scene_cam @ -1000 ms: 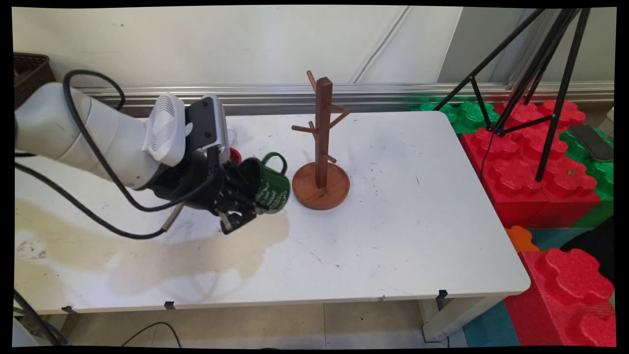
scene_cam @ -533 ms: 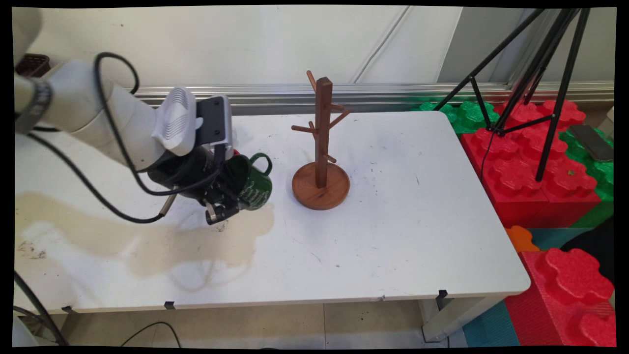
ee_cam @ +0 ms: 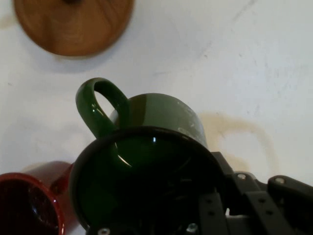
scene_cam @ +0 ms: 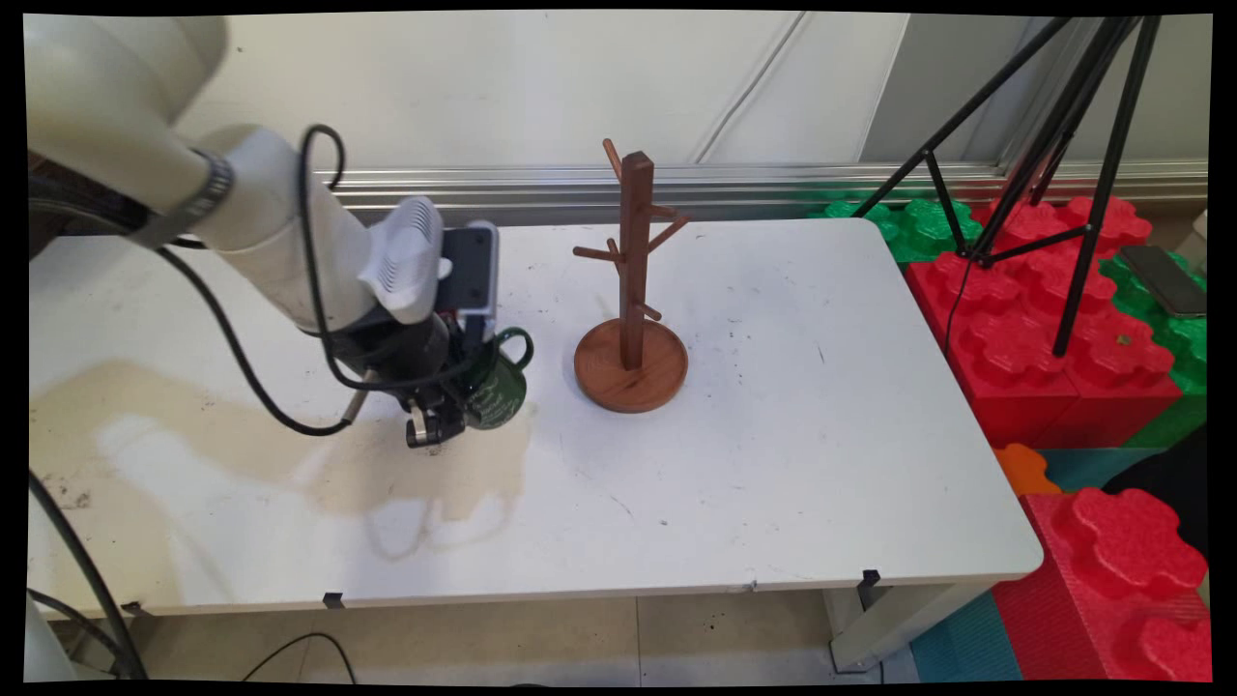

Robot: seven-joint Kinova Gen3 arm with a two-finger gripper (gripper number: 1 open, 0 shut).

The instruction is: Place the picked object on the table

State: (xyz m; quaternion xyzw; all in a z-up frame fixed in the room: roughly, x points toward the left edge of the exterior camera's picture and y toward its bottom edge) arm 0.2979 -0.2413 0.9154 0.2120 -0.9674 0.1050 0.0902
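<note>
White table (scene_cam: 773,435) runs back to a pale wall, red and green foam blocks (scene_cam: 1053,358) and a black tripod (scene_cam: 1044,145) off its right end. Main view: the gripper (scene_cam: 445,406) comes in from the left and pinches a green mug (scene_cam: 498,387) by its rim, one finger inside and one outside, so the mug hangs tilted with its handle (scene_cam: 517,343) turned toward the wooden mug tree (scene_cam: 633,290) just to its right; mug and tree base are near but apart. The arm's tan shadow (scene_cam: 290,454) spreads on the table below the hand. Against the earlier frames, the arm has swung more upright and drawn the mug leftward, away from the tree base, and the mug sits less tipped than a second ago. Hand view: the mug's dark mouth (ee_cam: 142,186) fills the lower centre, with the gripper (ee_cam: 215,215) clamped on the rim wall at the right; the handle (ee_cam: 98,107) points up toward the round wooden base (ee_cam: 73,24). A red cup (ee_cam: 29,205) stands beside the mug at lower left, whether touching I cannot tell.
</note>
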